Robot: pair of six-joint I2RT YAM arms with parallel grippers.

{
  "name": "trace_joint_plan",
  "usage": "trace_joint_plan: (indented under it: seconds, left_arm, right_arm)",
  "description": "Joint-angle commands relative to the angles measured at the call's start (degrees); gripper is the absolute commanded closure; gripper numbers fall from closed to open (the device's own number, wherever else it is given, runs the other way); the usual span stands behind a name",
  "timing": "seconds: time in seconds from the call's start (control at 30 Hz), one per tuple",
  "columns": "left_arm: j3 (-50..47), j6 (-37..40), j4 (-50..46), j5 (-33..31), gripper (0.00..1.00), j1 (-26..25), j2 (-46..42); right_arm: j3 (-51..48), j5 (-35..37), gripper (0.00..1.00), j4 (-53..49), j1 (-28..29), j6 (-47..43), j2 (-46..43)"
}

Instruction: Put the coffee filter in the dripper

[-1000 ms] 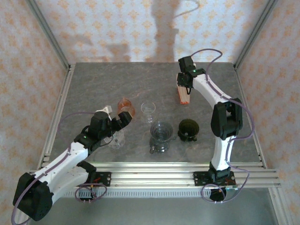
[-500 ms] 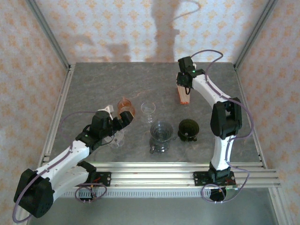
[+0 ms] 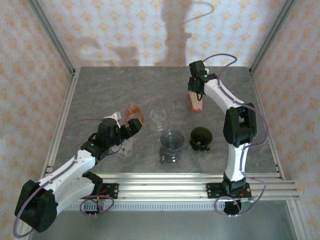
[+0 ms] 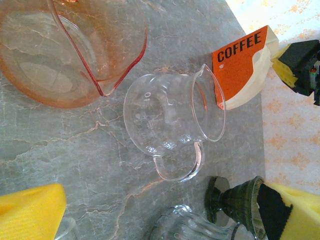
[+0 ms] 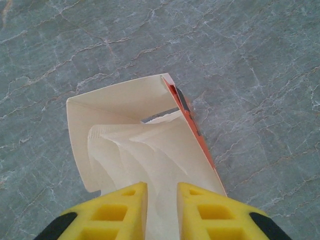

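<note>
- Right end effector (image 5: 161,192): yellow foam fingers, cut off at the frame bottom, stand nearly together. White paper fills the gap; grip cannot be told.
- Filter (image 5: 145,150): white pleated paper, standing in an open cardboard box (image 5: 100,107) with an orange side, upper centre-right of the grey marbled worktop (image 3: 100,90).
- Left end effector (image 3: 131,126): fingers wide apart, lower left.
- Green dripper (image 3: 201,136): dark, ribbed, right of centre.

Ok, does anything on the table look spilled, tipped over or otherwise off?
Nothing stands out. The coffee filter box stands upright with its top open, with filters inside. The pink glass carafe, small glass pitcher, clear dripper and dark green dripper all sit upright on a dry table.
</note>
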Motion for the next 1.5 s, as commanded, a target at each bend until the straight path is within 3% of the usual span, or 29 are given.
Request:
trace_joint_plan:
  seconds: [0.0,0.4,1.1,1.47]
  left_arm:
    - [1.6,-0.3,0.8,0.6,0.0,-0.1,-0.6]
    - [2.7,-0.5,-0.4,0.6,0.0,-0.2,-2.0]
    - [5.3,-1.2,-2.4,1.0,0.0,-0.2,-4.4]
    - [11.8,2.2,-7.4,2.9,0.0,-0.2,-4.3]
  right_arm:
    - [1.7,1.5,0.81,-0.5,0.3,0.8,1.2]
    - [1.4,2.6,1.0,-0.5,0.2,0.5,0.1]
    - [-2.2,5.0,1.0,-0.9,0.3,-1.2,-9.5]
    - [-7.3,3.1,1.0,-1.4,0.3,-2.0,-24.9]
